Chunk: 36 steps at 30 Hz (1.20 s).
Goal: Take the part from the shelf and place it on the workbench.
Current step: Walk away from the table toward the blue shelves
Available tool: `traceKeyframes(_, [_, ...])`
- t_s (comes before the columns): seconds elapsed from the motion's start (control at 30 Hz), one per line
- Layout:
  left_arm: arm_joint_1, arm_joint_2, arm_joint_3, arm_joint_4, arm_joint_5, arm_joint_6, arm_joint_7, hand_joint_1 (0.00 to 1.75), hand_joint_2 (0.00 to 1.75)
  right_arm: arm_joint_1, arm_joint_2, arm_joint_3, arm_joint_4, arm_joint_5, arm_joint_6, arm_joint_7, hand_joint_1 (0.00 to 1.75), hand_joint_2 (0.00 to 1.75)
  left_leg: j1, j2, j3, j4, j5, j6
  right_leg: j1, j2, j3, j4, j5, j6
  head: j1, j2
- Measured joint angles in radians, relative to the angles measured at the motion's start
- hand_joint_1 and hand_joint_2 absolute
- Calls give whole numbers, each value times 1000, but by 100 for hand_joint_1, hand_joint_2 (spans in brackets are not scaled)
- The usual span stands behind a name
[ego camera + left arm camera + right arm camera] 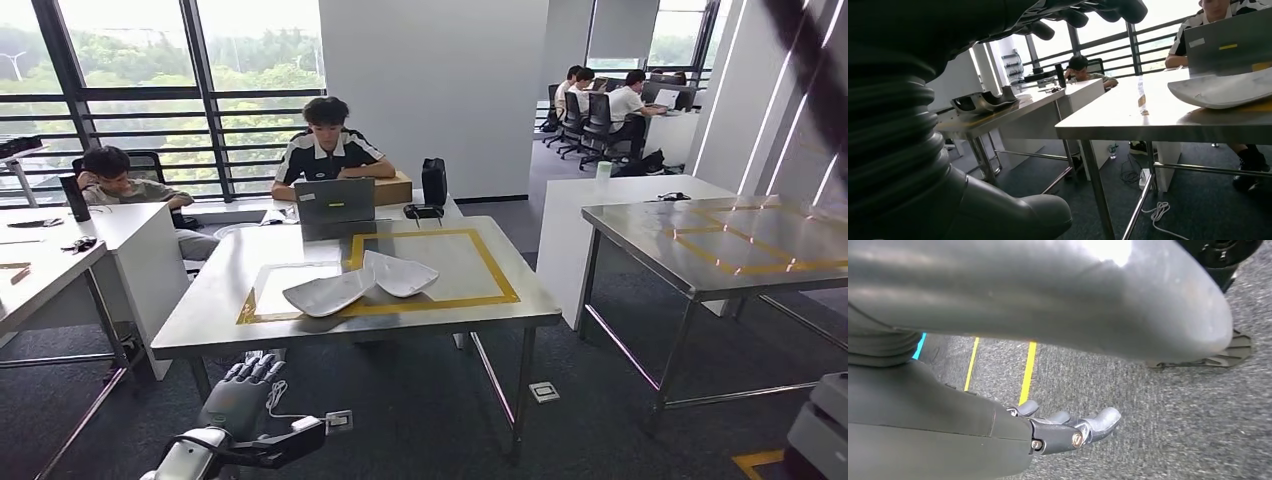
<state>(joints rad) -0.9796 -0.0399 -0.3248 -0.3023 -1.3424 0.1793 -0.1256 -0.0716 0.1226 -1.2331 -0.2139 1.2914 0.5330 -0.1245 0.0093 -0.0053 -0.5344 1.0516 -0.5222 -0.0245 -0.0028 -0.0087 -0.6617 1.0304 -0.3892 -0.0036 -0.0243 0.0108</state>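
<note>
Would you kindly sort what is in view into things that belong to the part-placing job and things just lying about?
For the job:
- two white parts lying on the workbench, one overlapping the other
- left hand, holding nothing

Lying about:
- laptop
- cardboard box
- black speaker
- second steel table

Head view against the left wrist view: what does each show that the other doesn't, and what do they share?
Head view alone: the yellow tape rectangle on the workbench, a second white part, the second steel table on the right, people at far desks.

Left wrist view alone: a dark curved part on a neighbouring table, cable on the floor.

Both: the left hand, empty; the workbench; a white part; the laptop.
</note>
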Motion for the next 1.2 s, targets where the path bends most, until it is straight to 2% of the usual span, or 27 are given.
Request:
traceKeyframes(0.1, [1,1,2,-1,2,6,0,0,175,1,0,0,0,3,0,-2,0,0,-4,-1,-8,-12,11,28,-4,2,-7,1,13,19,0,0])
traceKeyframes(0.13, [1,2,4,-1,2,8,0,0,175,2,0,0,0,5,0,-3,0,0,-4,1,-14,-14,21,36,-6,4,-15,16,-6,24,0,0])
traceKeyframes(0.17, [1,3,5,-1,2,9,-1,0,175,3,0,0,0,7,2,-5,0,0,-2,2,-21,-16,31,44,-7,5,-29,49,-40,29,1,0])
traceKeyframes(0.23, [4,5,7,-1,3,9,-3,0,175,2,0,0,0,10,6,-7,0,0,-2,2,-44,-16,52,51,-8,6,-66,167,-135,36,1,0])
traceKeyframes(0.27, [6,6,7,-1,3,10,-4,0,175,2,0,0,0,10,8,-7,0,0,-3,2,-57,-15,62,52,-8,6,-80,227,-166,37,2,0])
traceKeyframes(0.3, [10,7,7,-1,3,10,-6,0,175,2,0,0,0,10,8,-7,0,0,-4,2,-69,-14,71,52,-8,6,-83,266,-178,37,2,0])
traceKeyframes(0.33, [13,9,7,0,3,10,-7,0,175,2,0,0,0,10,8,-7,0,0,-4,2,-81,-13,79,50,-7,6,-69,269,-170,36,2,0])
traceKeyframes(0.37, [15,9,8,0,3,10,-9,0,175,2,0,0,0,10,8,-7,0,0,-4,2,-92,-12,87,48,-7,6,-35,234,-149,34,2,0])
traceKeyframes(0.4, [16,10,8,0,3,10,-10,0,175,1,-1,0,0,9,8,-7,0,0,-4,2,-101,-10,94,45,-7,6,13,171,-128,31,2,0])
traceKeyframes(0.47, [15,10,8,-2,2,10,-10,0,175,-1,-1,0,0,7,8,-7,0,0,-5,3,-114,-10,108,36,-3,8,94,46,-113,22,1,0])
traceKeyframes(0.53, [14,9,9,-4,2,8,-12,0,175,-2,-2,0,0,6,8,-7,0,0,-5,4,-118,-13,120,23,4,10,115,1,-116,11,1,0])
traceKeyframes(0.6, [13,8,10,-4,1,6,-13,0,175,-2,-2,0,0,5,8,-7,0,0,-3,3,-121,-15,128,11,3,8,109,-5,-103,-3,1,0])
traceKeyframes(0.63, [12,8,10,-4,1,5,-13,0,175,-2,-2,0,0,4,8,-8,0,0,-3,3,-127,-6,117,6,2,7,105,-8,-94,-11,0,0])
traceKeyframes(0.67, [12,8,11,-4,1,4,-13,0,175,-2,-2,0,0,4,8,-8,0,0,-3,2,-137,20,89,2,0,4,100,-12,-84,-18,0,0])
traceKeyframes(0.7, [11,9,12,-4,1,3,-14,0,175,-2,-2,0,0,4,8,-8,0,0,-2,2,-153,67,47,-1,-1,2,92,-14,-75,-24,0,0])
traceKeyframes(0.77, [11,8,13,-2,1,0,-16,0,175,-2,-2,-1,0,4,8,-8,0,0,-1,2,-184,193,-36,-6,0,1,71,-15,-58,-30,0,0])
traceKeyframes(0.8, [12,8,13,-1,1,-1,-17,0,175,-2,-2,-1,0,4,8,-8,0,0,-1,2,-190,240,-54,-8,1,1,59,-14,-50,-30,0,0])
traceKeyframes(0.83, [13,8,13,0,0,-1,-17,0,175,-1,-2,-1,0,4,8,-8,0,0,-1,2,-183,258,-51,-9,1,1,47,-13,-41,-29,0,0])
traceKeyframes(0.87, [13,8,13,1,0,-1,-17,0,175,-1,-2,-1,0,4,8,-8,0,0,-1,2,-158,239,-31,-8,2,1,36,-11,-33,-28,0,0])
traceKeyframes(0.9, [12,8,13,1,0,-2,-18,0,175,-1,-2,-1,0,4,8,-8,0,0,-1,2,-118,188,-6,-6,2,1,25,-9,-26,-25,0,0])
traceKeyframes(0.93, [12,7,13,0,0,-2,-18,0,175,-1,-2,-1,0,4,8,-8,0,0,-2,2,-71,120,5,-4,2,1,15,-6,-19,-21,0,0])
traceKeyframes(1.0, [9,6,13,-3,0,-2,-18,0,175,-1,-2,-1,0,5,8,-9,0,0,-5,1,-2,11,4,4,3,0,3,-1,-7,-11,0,0])
traceKeyframes(1.03, [8,5,14,-4,0,-2,-17,0,175,-1,-2,-1,0,5,8,-9,0,0,-8,1,10,-12,-4,10,3,0,0,-1,-1,-5,0,0])
traceKeyframes(1.1, [6,4,14,-4,0,-2,-17,0,175,0,-2,-1,0,4,8,-9,0,0,-9,1,6,-21,6,25,1,0,-3,-3,11,7,0,0])
traceKeyframes(1.13, [4,4,14,-4,0,-2,-17,0,175,0,-2,-1,0,4,8,-9,0,0,-9,3,1,-23,14,34,0,2,-8,3,3,13,0,0])
traceKeyframes(1.17, [2,3,14,-4,0,-3,-17,0,175,1,-1,-1,0,4,8,-9,0,0,-7,4,-7,-26,24,43,-1,4,-18,24,-22,18,1,0])
traceKeyframes(1.2, [-1,3,15,-4,0,-3,-17,0,175,1,-1,-1,0,4,9,-9,0,0,-5,5,-15,-27,34,50,-3,5,-34,66,-61,22,1,0])
